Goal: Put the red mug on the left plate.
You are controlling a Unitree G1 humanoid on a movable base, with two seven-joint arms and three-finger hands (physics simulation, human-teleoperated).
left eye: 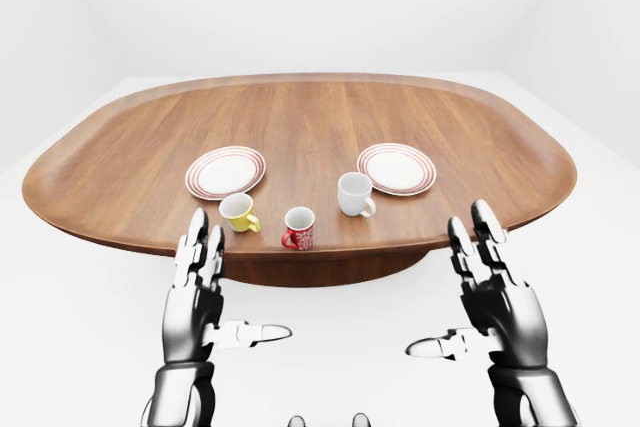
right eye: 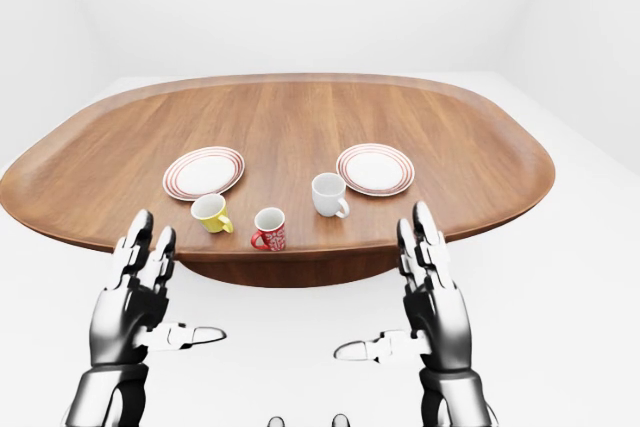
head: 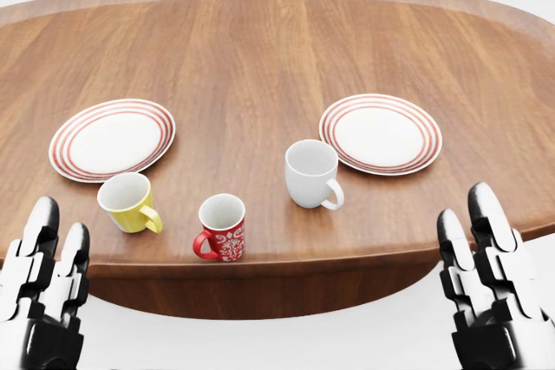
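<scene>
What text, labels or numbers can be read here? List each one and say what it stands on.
None can be read. The red mug carries a white ornamental pattern, not letters. The yellow mug, white mug, left plate and right plate bear no writing; the plates have only red rings.

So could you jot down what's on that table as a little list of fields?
table: oval, wooden
plates: left plate and right plate, both red-rimmed, empty
red mug: upright near the table's bottom edge, on no plate
yellow mug: just below the left plate
white mug: beside the right plate
left hand: open, holding nothing
right hand: open, holding nothing
</scene>
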